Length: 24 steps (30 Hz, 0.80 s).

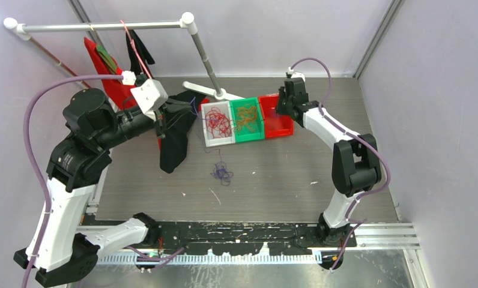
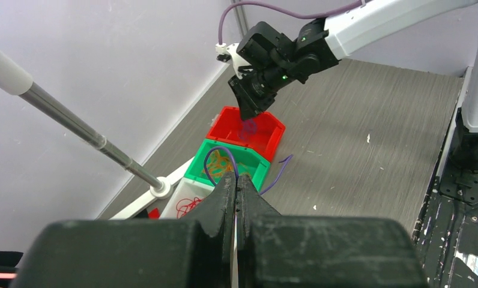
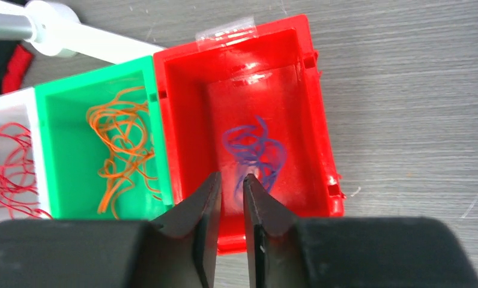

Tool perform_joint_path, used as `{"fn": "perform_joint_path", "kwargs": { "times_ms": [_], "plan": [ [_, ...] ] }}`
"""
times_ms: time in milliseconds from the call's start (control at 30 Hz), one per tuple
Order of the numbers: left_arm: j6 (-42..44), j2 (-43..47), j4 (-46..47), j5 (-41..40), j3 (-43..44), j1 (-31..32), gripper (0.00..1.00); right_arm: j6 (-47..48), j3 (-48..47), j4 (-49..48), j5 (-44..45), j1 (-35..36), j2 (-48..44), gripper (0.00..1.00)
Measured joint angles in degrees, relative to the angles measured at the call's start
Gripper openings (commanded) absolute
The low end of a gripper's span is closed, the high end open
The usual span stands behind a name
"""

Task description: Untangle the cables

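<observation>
The left gripper [image 2: 235, 183] pinches a thin purple cable [image 2: 206, 164]. The right gripper [image 3: 229, 183], narrowly open, hangs over a red plastic bin [image 3: 319, 135].

Bright even light; near fingers [image 3: 208, 222] blurred.

Three bins stand touching in a row at the far middle of the desk [image 1: 272, 180]: the left bin [image 1: 220, 143], the middle bin [image 1: 250, 137] and the right bin [image 1: 280, 131]. Each holds cables: the left bin's cables [image 1: 218, 123], the middle bin's cables [image 1: 247, 117] and the right bin's cables [image 3: 254, 153]. A loose clump [image 1: 222, 173] lies on the desk before the left bin, apart from it. The rack's foot [image 1: 221, 93] sits just behind the left bin, and its rail [image 1: 104, 26] runs overhead to the far left corner. Garments [image 1: 101, 66] hang there. Another garment [image 1: 175, 147] is just left of the bins (whether it lies flat is unclear). The right tool [image 3: 227, 186] hangs over the right bin. The left tool [image 2: 235, 183] is left of the bins, with a strand [image 2: 215, 162] at its tips.
</observation>
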<state>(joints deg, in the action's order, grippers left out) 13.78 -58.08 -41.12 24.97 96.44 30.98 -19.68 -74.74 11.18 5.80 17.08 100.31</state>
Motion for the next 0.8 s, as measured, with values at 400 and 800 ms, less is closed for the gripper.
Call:
{"fn": "perform_joint_path", "kwargs": {
  "times_ms": [400, 800],
  "plan": [
    [-1.55, -1.4, 0.33, 0.59, 1.09, 0.0, 0.0, 3.04, 9.6, -11.41, -13.16, 0.94, -11.54, 0.7],
    [-3.34, -6.82, 0.76, 0.72, 4.33, 0.0, 0.0, 7.54, 25.46, -27.21, -31.41, 25.79, -28.72, 0.79]
  ]
}}
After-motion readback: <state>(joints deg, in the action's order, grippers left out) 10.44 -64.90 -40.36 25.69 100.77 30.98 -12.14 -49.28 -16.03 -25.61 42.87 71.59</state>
